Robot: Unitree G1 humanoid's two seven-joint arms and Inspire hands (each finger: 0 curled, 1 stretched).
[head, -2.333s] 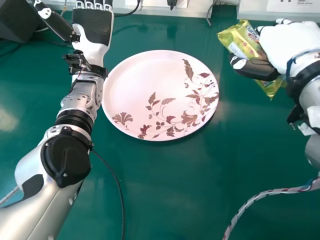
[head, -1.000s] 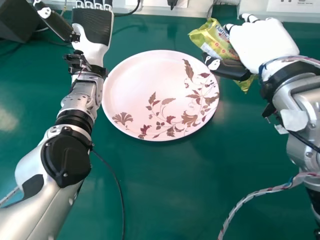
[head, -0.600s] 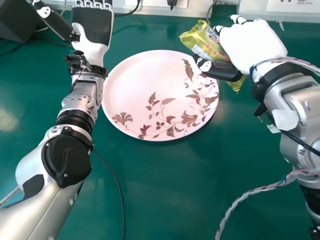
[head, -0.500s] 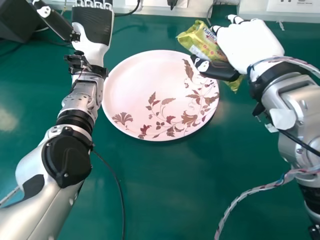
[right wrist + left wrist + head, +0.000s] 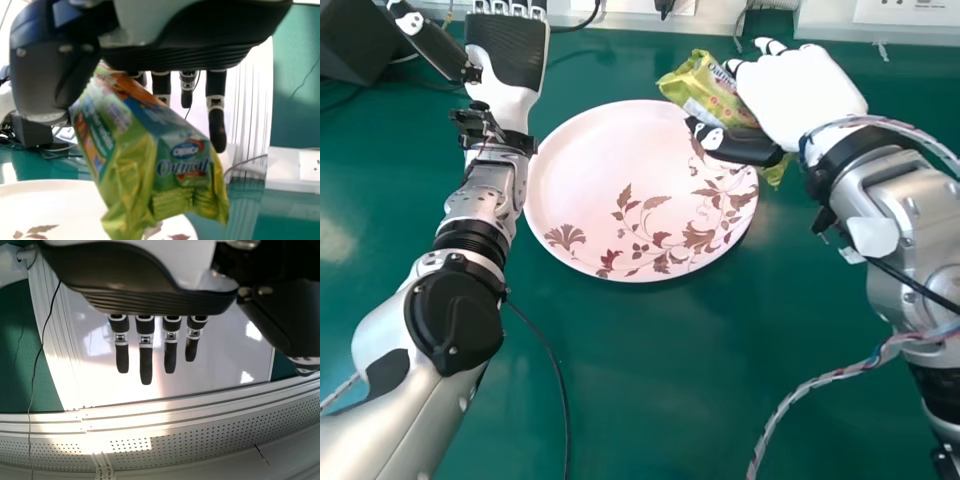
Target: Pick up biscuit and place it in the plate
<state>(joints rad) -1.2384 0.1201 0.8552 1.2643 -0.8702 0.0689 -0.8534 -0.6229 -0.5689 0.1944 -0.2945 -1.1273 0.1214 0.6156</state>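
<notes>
My right hand is at the plate's upper right, its thumb and fingers holding the yellow-green biscuit packet partly over the rim. In the right wrist view the packet hangs between the thumb and fingers of the right hand, above the plate. The round white plate with brown leaf patterns lies on the green table. My left hand stays beyond the plate's upper left with straight fingers; the left wrist view shows this hand holding nothing.
A black box stands at the far left, with cables near it. White panels and a socket strip line the table's far edge. A braided cable hangs from the right arm, and a thin black cable lies beside the left arm.
The right hand has moved left with the packet, from well right of the plate to its upper right rim. The left arm has stayed still.
</notes>
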